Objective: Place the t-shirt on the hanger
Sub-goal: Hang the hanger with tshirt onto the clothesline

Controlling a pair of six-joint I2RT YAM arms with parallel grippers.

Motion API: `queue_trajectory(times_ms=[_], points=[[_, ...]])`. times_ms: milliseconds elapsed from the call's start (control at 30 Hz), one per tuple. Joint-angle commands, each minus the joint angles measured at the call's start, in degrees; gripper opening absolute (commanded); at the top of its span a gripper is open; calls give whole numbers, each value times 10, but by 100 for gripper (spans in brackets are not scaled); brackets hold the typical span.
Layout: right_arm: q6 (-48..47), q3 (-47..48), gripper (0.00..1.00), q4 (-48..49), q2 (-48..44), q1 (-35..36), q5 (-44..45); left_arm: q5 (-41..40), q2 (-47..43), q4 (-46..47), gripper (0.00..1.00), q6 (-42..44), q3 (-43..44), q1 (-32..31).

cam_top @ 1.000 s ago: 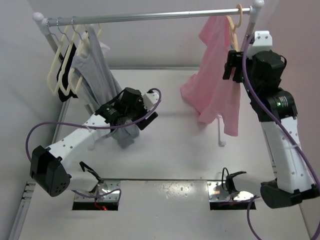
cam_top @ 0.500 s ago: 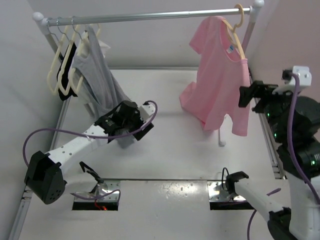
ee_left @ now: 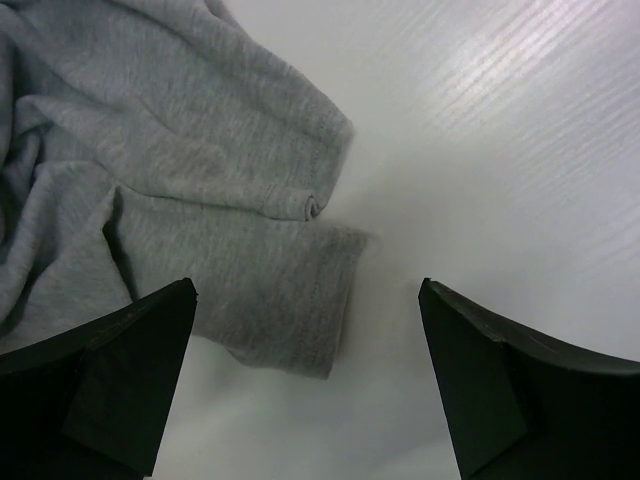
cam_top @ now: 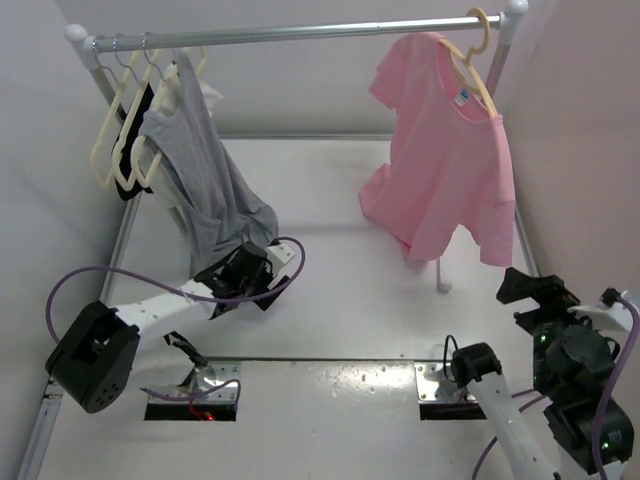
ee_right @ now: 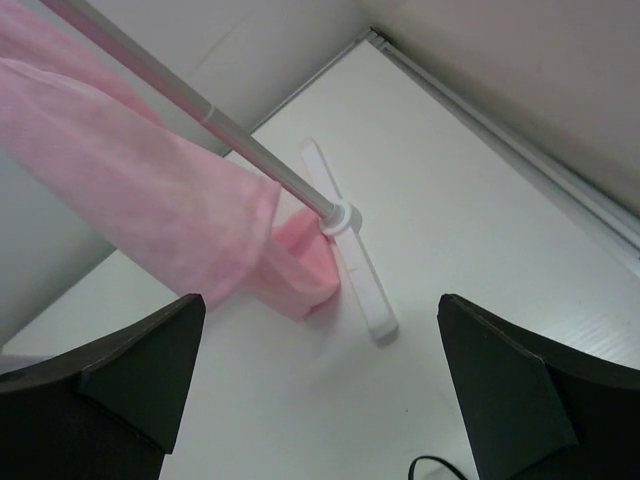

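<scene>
The left arm (cam_top: 160, 295) stretches low from its dark shoulder at the near left, its white forearm reaching toward the far right, and the left end effector (cam_top: 240, 275) at its tip points downward with both jaws spread wide and nothing between them. The right arm (cam_top: 510, 425) is folded up on itself in the near right corner. Its right end effector (cam_top: 535, 290) is raised above the elbow, aimed far and to the left, jaws fully apart and empty.
</scene>
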Motion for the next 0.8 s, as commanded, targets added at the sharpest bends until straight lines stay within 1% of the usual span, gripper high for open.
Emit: queue_trajectory(times_ms=[0, 67, 100, 200, 267, 433, 600, 767], points=[[74, -4, 100, -15, -34, 4, 43, -25, -15, 75, 100, -29, -9, -2], [92, -10, 100, -15, -47, 4, 57, -40, -23, 91, 100, -23, -22, -2], [98, -15, 100, -22, -53, 4, 57, -40, -23, 115, 100, -16, -42, -2], [128, -20, 100, -53, -48, 4, 57, -40, -37, 146, 100, -10, -68, -2], [155, -26, 100, -72, -28, 4, 57, -26, -42, 146, 100, -10, -74, -2], [239, -36, 100, -145, 36, -1, 78, -21, -54, 151, 100, -10, -79, -2], [245, -42, 100, -145, 47, -1, 78, -8, -54, 163, 100, -15, -91, -2], [271, -48, 100, -160, 47, -1, 78, -14, -48, 163, 100, -15, -91, -2]])
